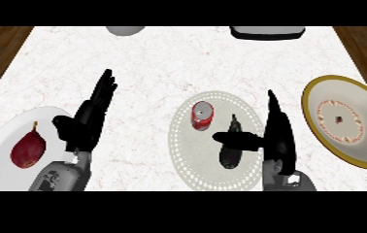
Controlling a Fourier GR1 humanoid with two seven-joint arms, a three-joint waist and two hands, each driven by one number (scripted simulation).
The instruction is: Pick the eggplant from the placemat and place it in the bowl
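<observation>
A dark eggplant (231,154) lies on the round pale placemat (188,154), near its right half, stem pointing away from me. My right hand (278,135) stands just right of it, fingers straight and pointing up the view, with the thumb (233,139) laid across the eggplant's middle. The bowl (326,130), gold-rimmed with a patterned inside, sits at the right edge of the counter. My left hand (90,115) rests open at the left, fingers up, away from the placemat.
A red can (202,115) stands on the placemat left of the eggplant. A white plate (14,130) with a red fruit (28,149) is at the lower left. A grey object (126,30) and a dark appliance (267,32) sit at the far edge.
</observation>
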